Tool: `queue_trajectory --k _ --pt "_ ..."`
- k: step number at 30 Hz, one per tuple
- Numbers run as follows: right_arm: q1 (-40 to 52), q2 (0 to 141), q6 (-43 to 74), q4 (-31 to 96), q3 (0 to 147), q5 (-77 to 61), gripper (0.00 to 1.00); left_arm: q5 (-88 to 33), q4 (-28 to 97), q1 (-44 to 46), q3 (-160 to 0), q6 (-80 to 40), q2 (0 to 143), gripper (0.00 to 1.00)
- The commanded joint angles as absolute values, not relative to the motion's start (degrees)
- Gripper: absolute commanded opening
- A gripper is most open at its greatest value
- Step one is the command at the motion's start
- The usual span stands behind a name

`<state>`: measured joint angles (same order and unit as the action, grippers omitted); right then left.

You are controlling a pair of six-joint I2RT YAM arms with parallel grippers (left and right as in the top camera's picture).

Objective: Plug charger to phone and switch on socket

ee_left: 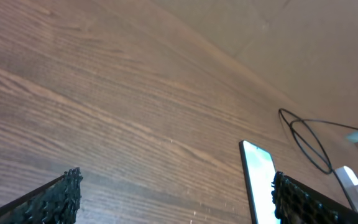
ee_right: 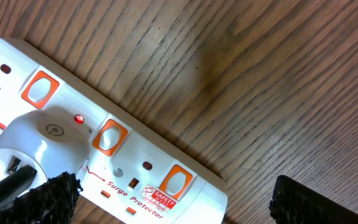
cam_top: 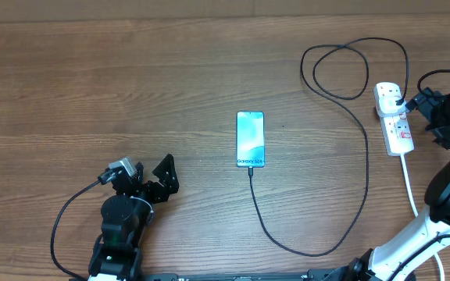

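Operator: Which arm serves the white plastic power strip [cam_top: 394, 119]?

Technician: Right gripper [ee_right: 179, 198], fingers apart, just beside the strip, whose long axis slants across the gap. Left gripper [cam_top: 161, 178], also apart: well away.

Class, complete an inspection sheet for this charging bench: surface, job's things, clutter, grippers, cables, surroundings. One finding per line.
Surface: brown wood-grain table.
Job's things: slim smartphone with lit teal screen lies flat; thin black charger cable meets its bottom edge; white power strip with orange-red switches carries a white rounded adapter, small red light lit beside it.
Clutter: nothing seen.
Grippers: left gripper open, apart from the phone; right gripper open, over the strip.
Cables: charger cable coils beside the strip; white cord runs toward the near edge.
Surroundings: pale surface beyond the table's far edge.
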<state>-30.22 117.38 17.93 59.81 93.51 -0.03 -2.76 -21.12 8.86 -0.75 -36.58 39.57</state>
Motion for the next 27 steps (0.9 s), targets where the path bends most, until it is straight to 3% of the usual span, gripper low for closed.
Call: queue_trajectory --k 1,6,13,18,22,27 --pt "-30.02 115.63 17.54 59.64 94.45 -0.12 1.0 -2.33 -18.28 8.6 -0.27 -37.26 35.44 0.99" --pt "-30.02 115.63 17.54 59.64 94.45 -0.12 1.0 -0.84 -16.56 9.02 -0.27 -37.04 33.67 1.0" --pt "-30.02 115.63 17.52 59.64 94.45 -0.12 1.0 2.61 3.55 7.49 -0.27 -34.2 12.05 1.0" --pt "-30.02 115.63 17.54 59.64 94.45 -0.12 1.0 1.45 4.38 3.7 -0.27 -14.85 -0.01 1.0" --pt "-30.02 115.63 17.52 59.64 94.45 -0.12 1.0 1.48 4.51 0.54 -0.27 -0.54 0.23 1.0" --pt "-30.02 115.63 17.54 59.64 94.45 -0.12 1.0 1.48 4.45 -2.0 -0.27 1.74 0.21 1.0"
